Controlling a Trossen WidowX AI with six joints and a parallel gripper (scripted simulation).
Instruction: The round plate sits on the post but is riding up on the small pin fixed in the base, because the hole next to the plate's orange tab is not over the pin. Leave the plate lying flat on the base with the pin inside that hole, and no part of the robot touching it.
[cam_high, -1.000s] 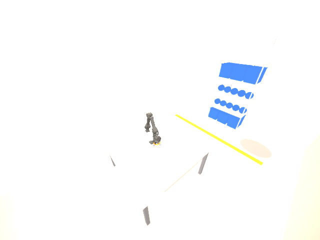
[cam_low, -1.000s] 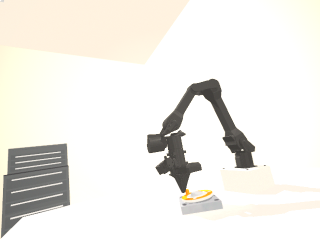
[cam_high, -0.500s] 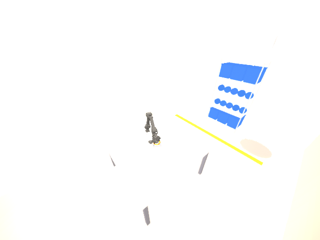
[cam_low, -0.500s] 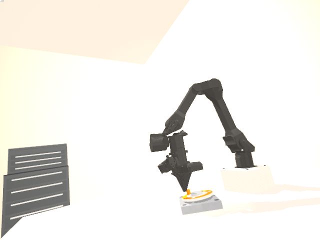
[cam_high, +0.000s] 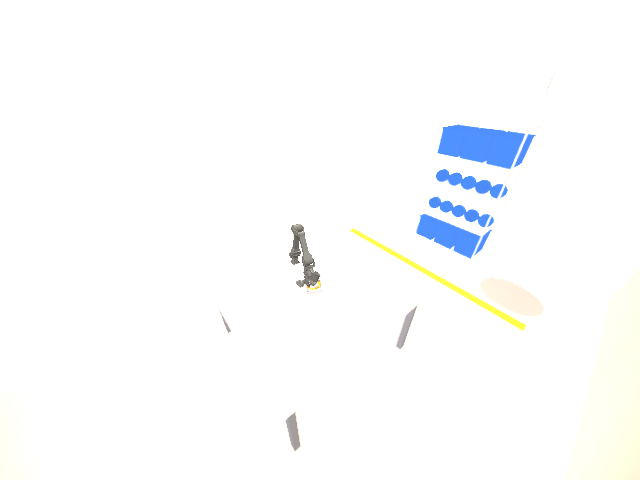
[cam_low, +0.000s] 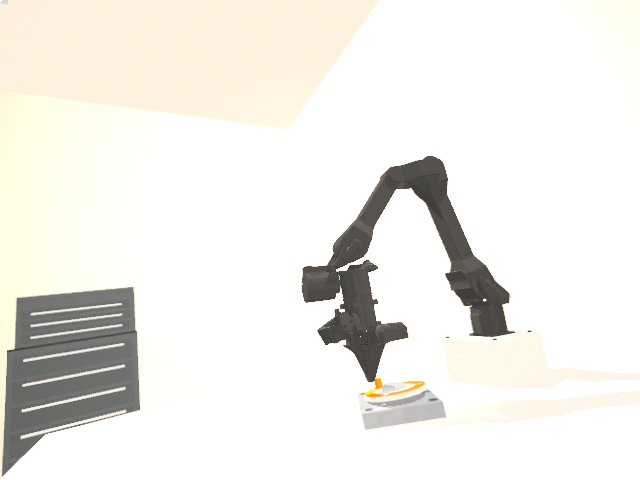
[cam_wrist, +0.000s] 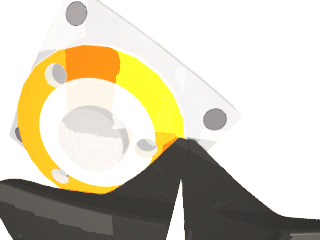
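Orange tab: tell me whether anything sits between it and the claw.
Nothing visible does. In the exterior view the shut claw hangs point-down just above the orange tab at the far-left edge of the round plate, with only air between them. The wrist view likewise shows no object over the plate or its grey base.
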